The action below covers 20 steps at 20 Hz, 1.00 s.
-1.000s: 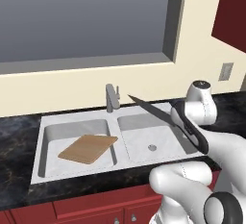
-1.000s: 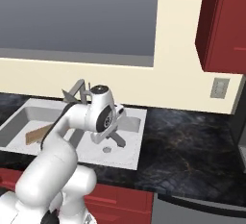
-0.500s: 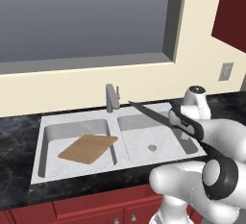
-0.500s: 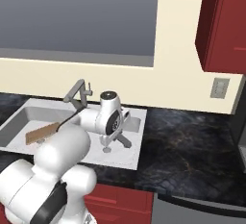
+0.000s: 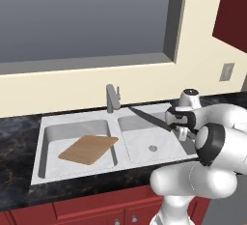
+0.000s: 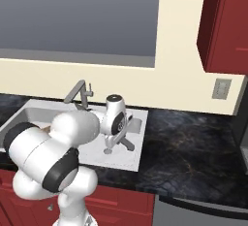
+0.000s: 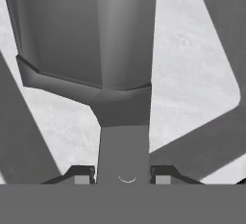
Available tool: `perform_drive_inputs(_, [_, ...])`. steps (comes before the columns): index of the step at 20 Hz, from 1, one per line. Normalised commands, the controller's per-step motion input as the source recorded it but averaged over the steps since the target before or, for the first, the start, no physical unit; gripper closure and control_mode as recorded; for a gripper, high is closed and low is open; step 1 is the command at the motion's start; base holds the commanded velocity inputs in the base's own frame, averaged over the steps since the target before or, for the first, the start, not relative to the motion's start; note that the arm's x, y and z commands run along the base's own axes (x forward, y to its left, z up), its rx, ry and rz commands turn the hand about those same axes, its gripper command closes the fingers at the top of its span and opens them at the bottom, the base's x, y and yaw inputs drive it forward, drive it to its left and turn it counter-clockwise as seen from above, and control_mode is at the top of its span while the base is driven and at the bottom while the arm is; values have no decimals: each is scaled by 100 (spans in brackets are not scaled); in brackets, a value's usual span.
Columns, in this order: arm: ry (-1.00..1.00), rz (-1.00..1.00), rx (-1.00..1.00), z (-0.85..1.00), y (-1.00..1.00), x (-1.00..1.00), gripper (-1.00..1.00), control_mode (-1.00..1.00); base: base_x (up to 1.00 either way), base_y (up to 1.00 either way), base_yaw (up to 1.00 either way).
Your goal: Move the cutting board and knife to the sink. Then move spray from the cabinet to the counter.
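My gripper [image 5: 182,132] is shut on the knife [image 5: 149,119] by its handle. It holds the knife over the right basin of the sink [image 5: 48,125], dark blade pointing toward the faucet. In the hand view the knife [image 7: 96,40] runs up from between my fingertips [image 7: 79,174], with the pale sink floor behind it. In the right base view the gripper [image 6: 112,147] hangs over the sink's right part. The cutting board [image 5: 88,149] rests tilted in the left basin. The dark red cabinet [image 6: 227,26] hangs at the upper right; the spray is out of view. The black counter [image 6: 193,142] stretches right of the sink.
A grey faucet [image 5: 112,98] stands behind the divider between the basins. A wall outlet [image 6: 221,89] sits above the counter to the right. Red drawer fronts [image 5: 96,207] run below the counter edge. A window fills the wall above the sink.
The arm's elbow has swung round in front of the cameras. The knife, still gripped, has sunk a little lower over the right basin. The cutting board has not moved.
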Motion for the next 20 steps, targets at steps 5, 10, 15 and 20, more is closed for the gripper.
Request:
perform_drive_inputs(5, [14, 0, 0, -29, 0, 18, 100, -100, 0, 0, 0])
perform_drive_inputs(10, [13, 0, 0, -27, 0, 19, 100, -100, 0, 0, 0])
perform_drive_inputs(15, [1, 0, 2, -11, -5, 0, 100, -100, 0, 0, 0])
perform_drive_inputs(20, [-6, 0, 2, -16, 0, 0, 100, -100, 0, 0, 0])
